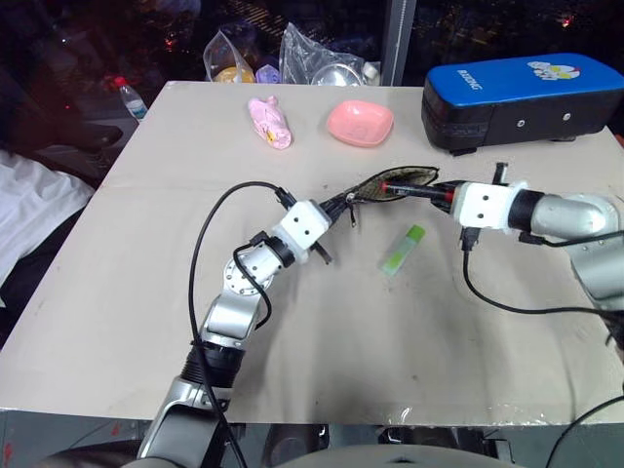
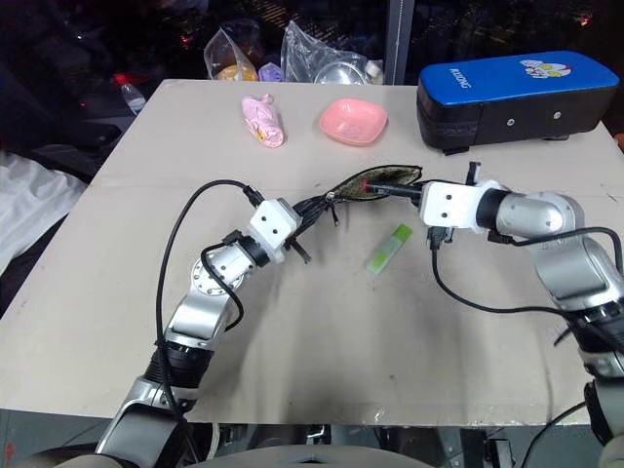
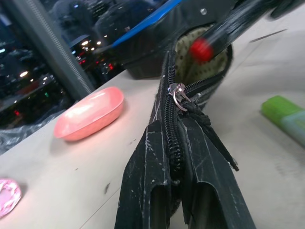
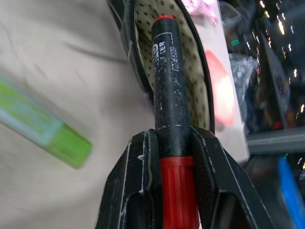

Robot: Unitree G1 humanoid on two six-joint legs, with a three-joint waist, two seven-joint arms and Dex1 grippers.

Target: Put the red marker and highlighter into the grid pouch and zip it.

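The left gripper (image 1: pixel 343 208), arm reaching forward and rightward, has its jaws clamped on the zipper end of the black grid-lined fabric pouch (image 1: pixel 395 182), holding it open off the beige tabletop (image 1: pixel 146 292). The right gripper (image 1: pixel 439 193), pointing leftward, pinches the black-barrelled red-capped marker (image 4: pixel 170 100), its tip inside the mouth. The short light green highlighter (image 1: pixel 402 250) lies nearby

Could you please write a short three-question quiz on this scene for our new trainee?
1. True or false: the highlighter is already inside the grid pouch.
2. Which gripper holds the red marker? A) left B) right
3. Fill in: the left gripper pinches the pouch's ____ end.

Key: 1. False, it lies on the table. 2. B, the right gripper, aiming the marker into the open mouth. 3. Zipper.
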